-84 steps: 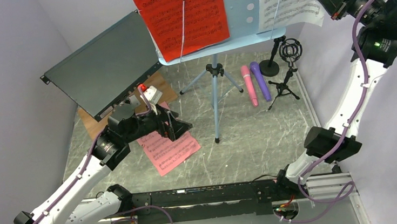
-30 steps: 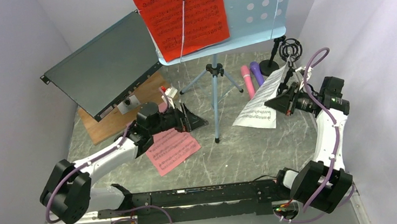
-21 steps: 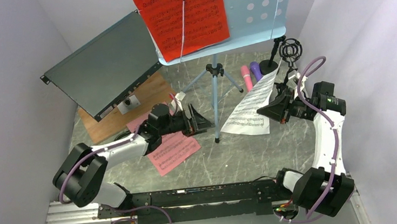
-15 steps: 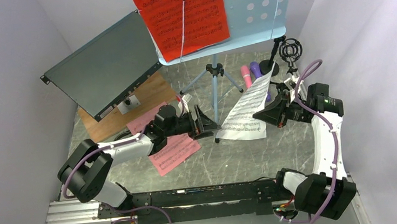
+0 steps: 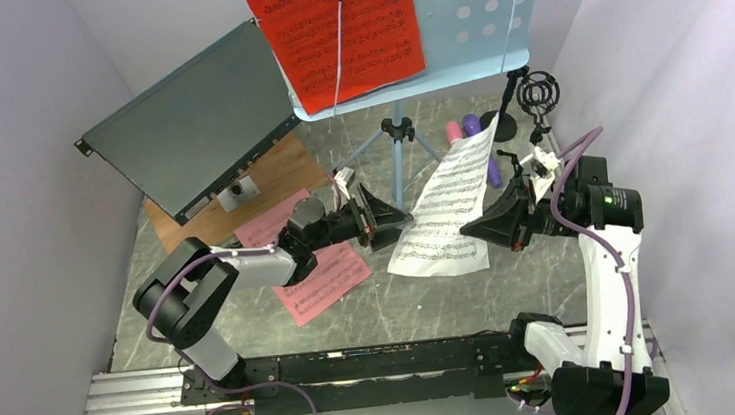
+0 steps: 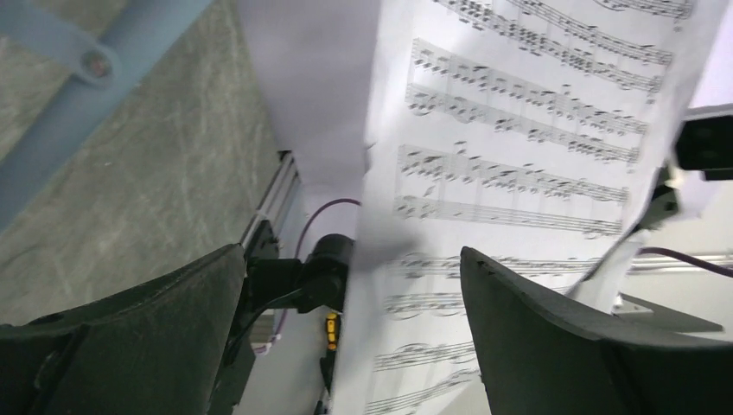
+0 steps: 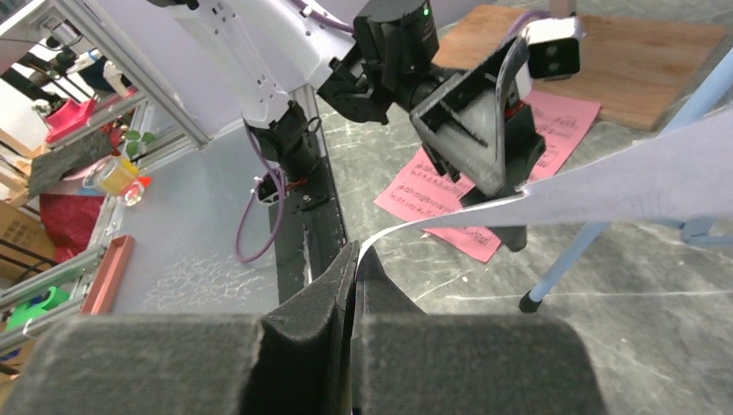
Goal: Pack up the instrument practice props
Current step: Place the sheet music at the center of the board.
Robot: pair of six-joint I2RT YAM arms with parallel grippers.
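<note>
Top external view: a white sheet of music (image 5: 447, 206) is held above the middle of the table (image 5: 511, 285). It is gripped at its near right edge by the right pincer (image 5: 468, 231), which is clenched on the paper. The sheet is tilted, with its far corner raised towards the light-blue music stand (image 5: 472, 18).

The left pincer (image 5: 392, 220) is spread wide at the sheet's left side. In the left wrist view the paper's edge is seen between the two fingers (image 6: 156, 346), but whether it is touched cannot be told. In the right wrist view the paper's edge is seen pinched between the closed foam pads (image 7: 302, 346), and the sheet curves away to the right.

A red sheet (image 5: 338, 29) is propped on the stand, which is carried on tripod legs (image 5: 398, 165) at the far middle of the table. A pink sheet (image 5: 319, 277) is laid flat on the table beneath the left arm.

The ends of a pink microphone (image 5: 454, 131) and a purple microphone (image 5: 473, 123) are seen past the white sheet's far edge. Two small black microphone holders (image 5: 538, 100) are placed just to their right. A large dark flat box (image 5: 185, 123) is propped at the far left above a wooden board (image 5: 275, 175).
</note>
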